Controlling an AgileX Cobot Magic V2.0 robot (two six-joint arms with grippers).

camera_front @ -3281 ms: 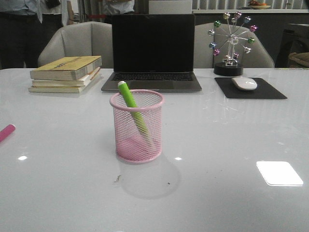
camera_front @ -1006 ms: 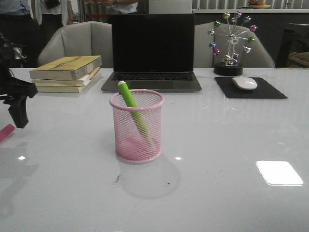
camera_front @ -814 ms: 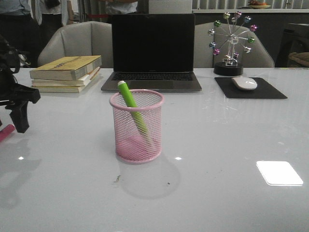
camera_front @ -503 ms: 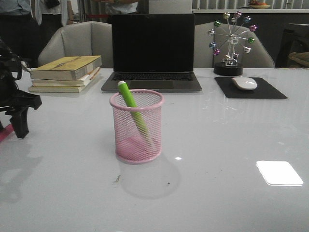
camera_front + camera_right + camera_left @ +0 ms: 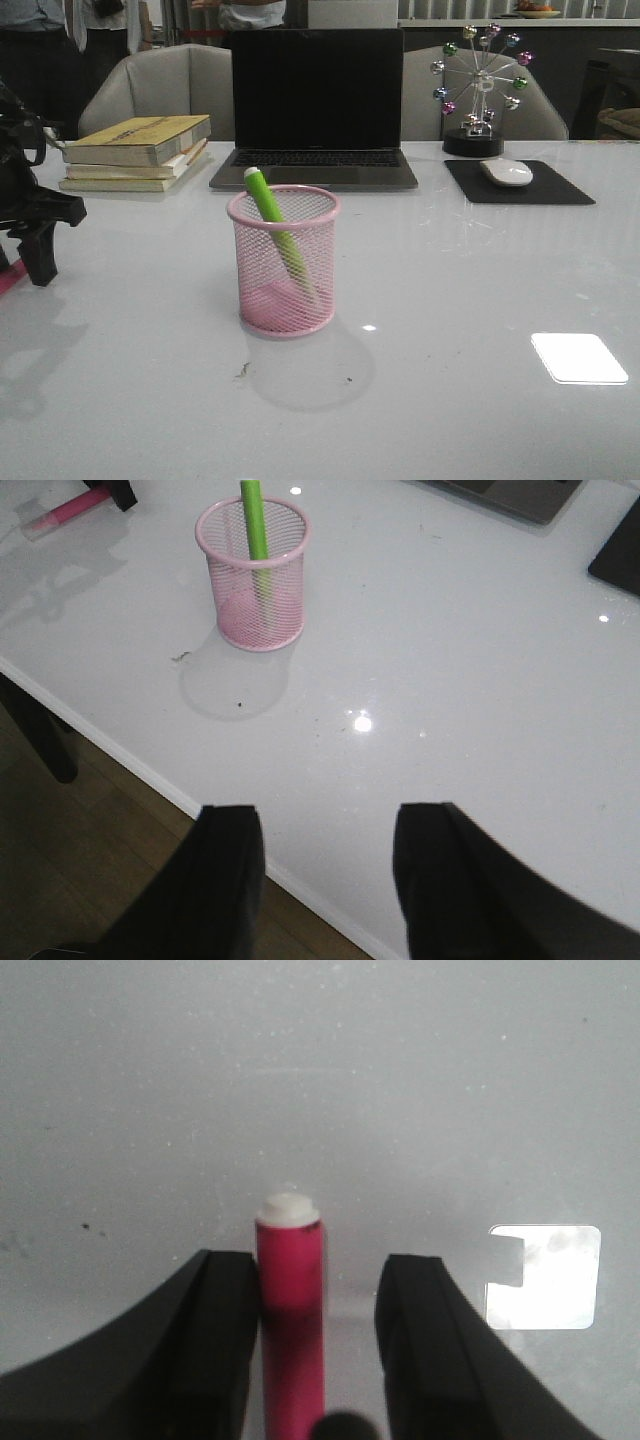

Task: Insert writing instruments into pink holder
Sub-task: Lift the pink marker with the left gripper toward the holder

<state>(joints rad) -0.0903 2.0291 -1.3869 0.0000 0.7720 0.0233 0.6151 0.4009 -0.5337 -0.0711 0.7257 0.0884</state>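
The pink holder point(image 5: 284, 262) point(image 5: 252, 575) stands upright at mid-table with the lime green marker point(image 5: 272, 225) point(image 5: 254, 525) leaning inside it, green end up. The magenta marker point(image 5: 291, 1300) point(image 5: 62, 512) lies flat on the table at the far left; only a sliver point(image 5: 8, 284) shows in the front view. My left gripper point(image 5: 40, 258) point(image 5: 320, 1265) is open and straddles it, one finger touching its side, the other apart from it. My right gripper point(image 5: 325, 815) hangs open and empty over the table's near edge; the front view does not show it.
An open laptop point(image 5: 316, 105) sits behind the holder, a stack of books point(image 5: 135, 152) at back left, a mouse point(image 5: 506, 172) on a black pad and a small ferris-wheel ornament point(image 5: 478, 90) at back right. The table's front edge point(image 5: 150, 770) drops to a wooden floor.
The left arm came into view from the left and lowered its open gripper down over the magenta marker. Holder and green marker have not moved.
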